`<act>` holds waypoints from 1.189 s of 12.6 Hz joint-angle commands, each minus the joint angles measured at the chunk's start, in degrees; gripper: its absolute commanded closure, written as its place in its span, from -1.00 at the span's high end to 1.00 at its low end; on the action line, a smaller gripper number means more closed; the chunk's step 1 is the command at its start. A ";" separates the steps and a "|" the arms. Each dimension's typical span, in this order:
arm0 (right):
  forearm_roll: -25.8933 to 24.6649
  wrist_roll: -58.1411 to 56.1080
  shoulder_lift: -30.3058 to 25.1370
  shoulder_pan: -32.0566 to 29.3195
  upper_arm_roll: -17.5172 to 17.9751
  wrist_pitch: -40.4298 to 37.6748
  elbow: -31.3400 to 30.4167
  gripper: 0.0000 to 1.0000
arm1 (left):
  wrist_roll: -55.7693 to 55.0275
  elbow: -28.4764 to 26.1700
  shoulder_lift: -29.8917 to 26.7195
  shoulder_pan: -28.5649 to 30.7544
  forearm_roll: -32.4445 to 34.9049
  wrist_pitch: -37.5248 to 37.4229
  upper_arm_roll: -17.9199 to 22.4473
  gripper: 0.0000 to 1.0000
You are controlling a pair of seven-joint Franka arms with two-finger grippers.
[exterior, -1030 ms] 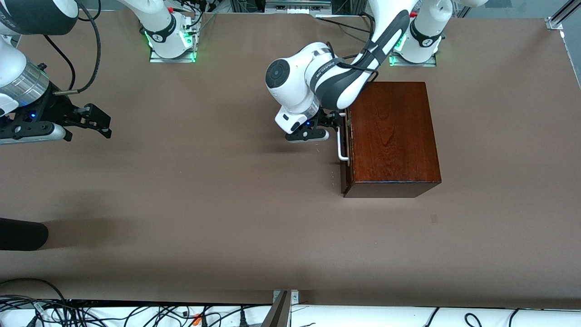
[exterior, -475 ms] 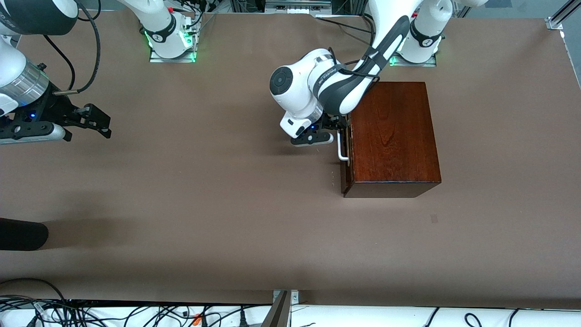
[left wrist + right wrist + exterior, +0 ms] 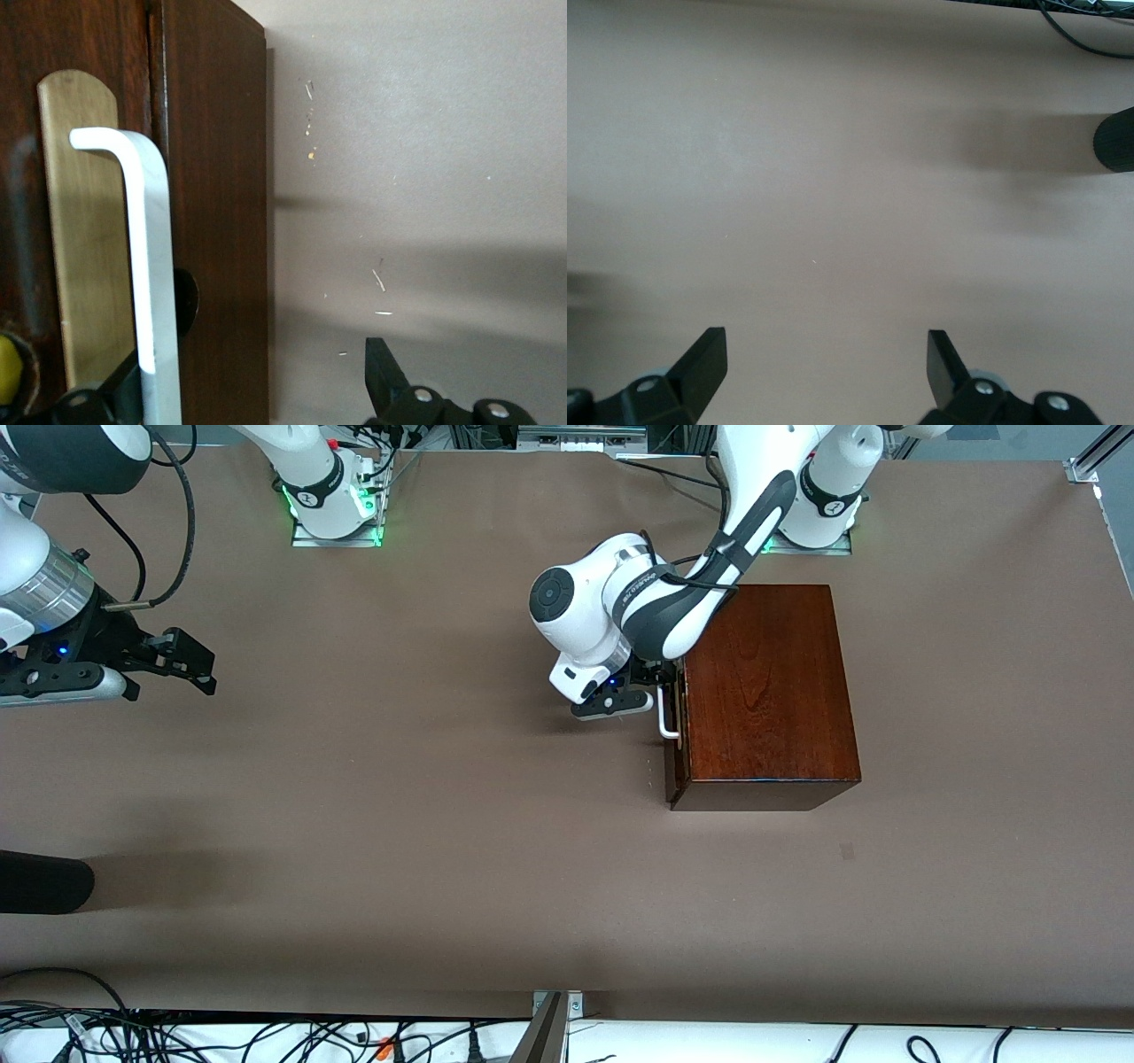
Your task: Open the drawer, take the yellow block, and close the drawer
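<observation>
Drawer (image 3: 675, 717) closed, front flush with the box (image 3: 764, 691); interior hidden, and no certain sight of the block. In the left wrist view a small yellow patch (image 3: 8, 370) shows at the frame's edge against the drawer front; what it is cannot be told.

Going across the front view from the right arm's end of the table:

Right gripper (image 3: 182, 661) hangs over bare table (image 3: 399, 824), well apart from the box, waiting. Its arm is cut off by the frame edge. Jaws spread wide, nothing between them; the right wrist view shows both fingertips (image 3: 704, 354) over empty surface. A dark rounded object (image 3: 44, 881) lies at the table's edge, nearer the camera than that gripper, partly cut off and not identifiable.

Left gripper (image 3: 654, 691) sits in front of the drawer, at the handle (image 3: 666, 717). The arm's wrist covers most of it from above. In the left wrist view the jaws stand apart, one finger (image 3: 383, 372) clear to one side and the other close against the white bar (image 3: 151, 292); contact cannot be confirmed.

Box is glossy reddish-brown wood, standing toward the left arm's end of the table. Drawer front is dark, with a brass-coloured plate (image 3: 84, 230) under the U-shaped handle.
</observation>
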 commanded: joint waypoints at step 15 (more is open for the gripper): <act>1.11 0.52 0.39 -0.62 0.08 -0.62 0.88 1.00 | -3.71 4.37 0.72 -0.19 -7.41 9.21 -0.90 1.00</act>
